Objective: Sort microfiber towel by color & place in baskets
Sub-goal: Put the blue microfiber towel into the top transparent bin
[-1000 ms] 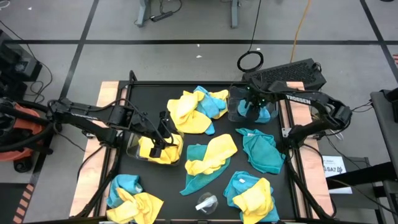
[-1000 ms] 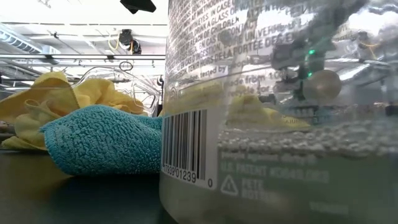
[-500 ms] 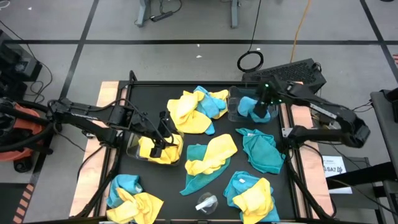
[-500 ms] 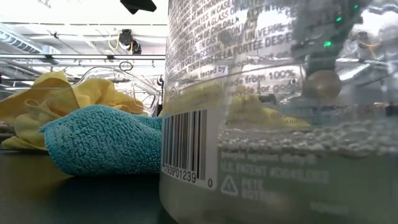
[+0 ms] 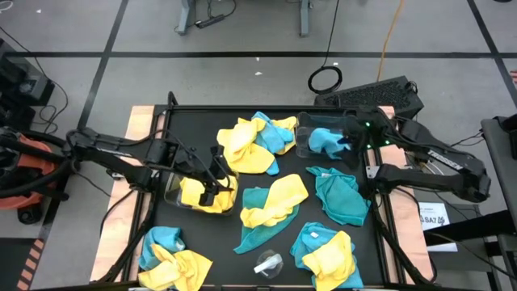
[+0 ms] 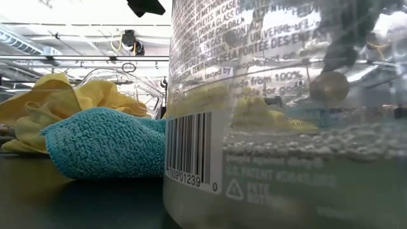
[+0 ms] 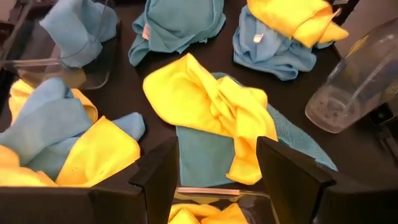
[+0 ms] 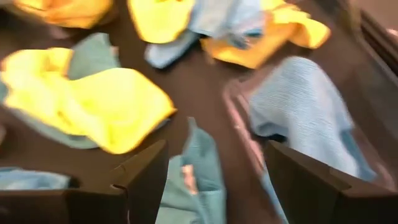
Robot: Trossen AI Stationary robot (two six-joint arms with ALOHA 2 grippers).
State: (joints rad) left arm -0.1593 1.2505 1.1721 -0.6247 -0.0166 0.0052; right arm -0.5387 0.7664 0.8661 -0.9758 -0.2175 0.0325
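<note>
The right gripper (image 5: 353,139) hung spread and empty beside the far right basket (image 5: 303,145) holding a teal towel (image 5: 325,140), while the left gripper (image 5: 212,184), also parted, hovered over the yellow towels' basket (image 5: 170,192), apparently sorting by color.

— What sort of premises is recorded?
— A robotics lab or test workshop is indicated. A black work table (image 5: 266,121) is mounted on a bare grey floor (image 5: 242,36) marked with dark tape lines.
— What else supports this?
— Loose cables (image 5: 325,78) are seen on the floor, a black perforated box is set beside the table, and exposed ceiling fittings (image 6: 76,38) are noted overhead.
</note>
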